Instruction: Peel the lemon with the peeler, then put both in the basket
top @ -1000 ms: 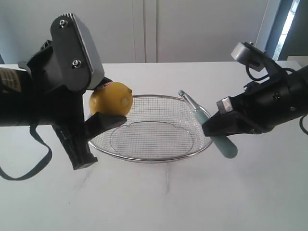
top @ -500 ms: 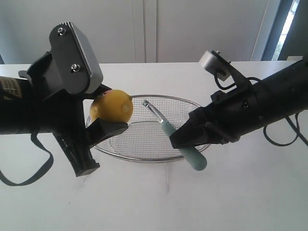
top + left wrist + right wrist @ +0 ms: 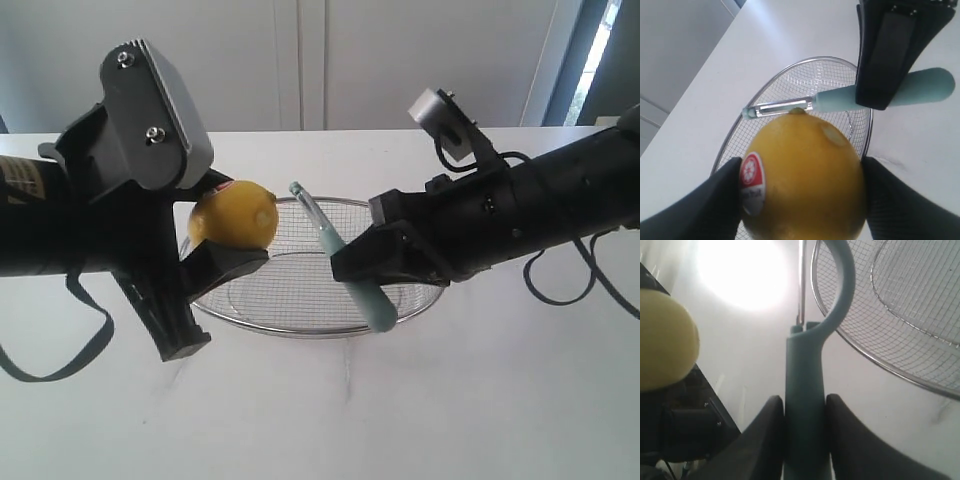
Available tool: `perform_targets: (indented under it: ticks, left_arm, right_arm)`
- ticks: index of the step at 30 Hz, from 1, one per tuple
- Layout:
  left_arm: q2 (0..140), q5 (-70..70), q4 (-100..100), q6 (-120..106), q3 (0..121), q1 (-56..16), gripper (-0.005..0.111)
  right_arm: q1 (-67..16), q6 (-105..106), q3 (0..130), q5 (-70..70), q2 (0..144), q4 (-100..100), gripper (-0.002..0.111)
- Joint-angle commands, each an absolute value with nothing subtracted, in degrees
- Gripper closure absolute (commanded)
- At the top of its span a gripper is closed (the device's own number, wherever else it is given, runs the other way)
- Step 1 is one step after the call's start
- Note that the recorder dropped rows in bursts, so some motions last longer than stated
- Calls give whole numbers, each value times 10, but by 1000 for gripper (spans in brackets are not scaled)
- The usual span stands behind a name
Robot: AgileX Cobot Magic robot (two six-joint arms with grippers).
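Your left gripper clamps the lemon, raised over the basket at its left rim. Your right gripper clamps the peeler above the basket, blade tip just beside the lemon.

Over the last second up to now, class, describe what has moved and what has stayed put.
The right fingers, shut on the peeler, carried it leftward in the exterior view, from the right rim of the basket across it; its blade head now sits close to the lemon. Nothing was grasped or released. The left fingers kept the lemon clamped in much the same place; the basket did not move.
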State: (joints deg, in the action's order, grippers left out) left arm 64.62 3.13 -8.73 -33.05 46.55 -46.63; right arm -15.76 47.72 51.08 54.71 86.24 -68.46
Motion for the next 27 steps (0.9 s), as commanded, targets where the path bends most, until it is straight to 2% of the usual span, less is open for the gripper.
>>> perform_targets:
  ticks: [1,10,27]
  left_arm:
    - [640,11,-97,-329,465,-464,107]
    - [680,-33,-97,-332,465,-464,107]
    - [702,-34,-97,-336,457,-451,107]
  right_arm:
    - [-185,475,506,524,873,-716,108]
    - [-246,473,506,495,877,-728,108]
    - [-246,473,506,484,877,-728,108]
